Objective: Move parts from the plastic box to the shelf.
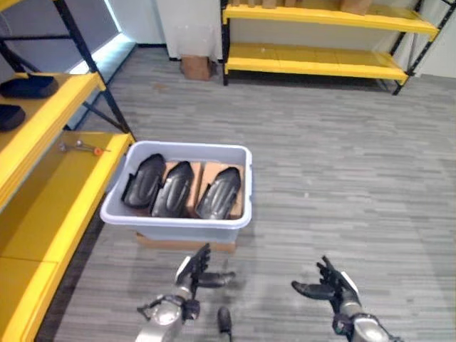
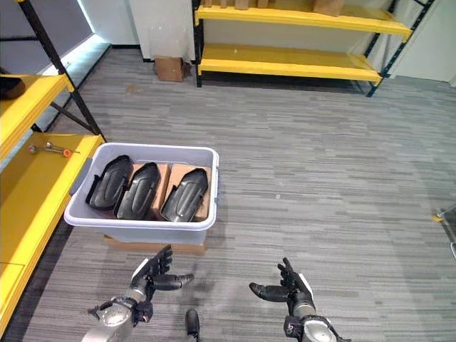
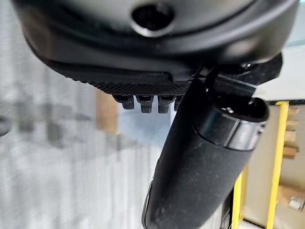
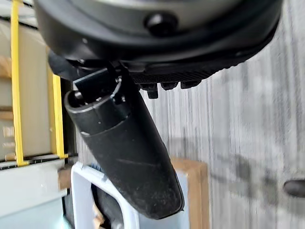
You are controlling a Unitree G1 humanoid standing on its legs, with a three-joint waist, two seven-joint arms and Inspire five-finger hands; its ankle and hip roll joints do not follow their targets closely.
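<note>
Dark left hand [image 1: 194,274] and right hand [image 1: 329,286] hover spread, empty.

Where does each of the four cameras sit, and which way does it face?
Left eye view: on the head, looking down at the plastic box holding three black parts; left robot hand and right robot hand open below.
Right eye view: same scene, slightly offset.
Left wrist view: along its thumb toward floor and yellow shelf.
Right wrist view: along its thumb toward the box.
Shared: both eyes and the right wrist show the box.
</note>
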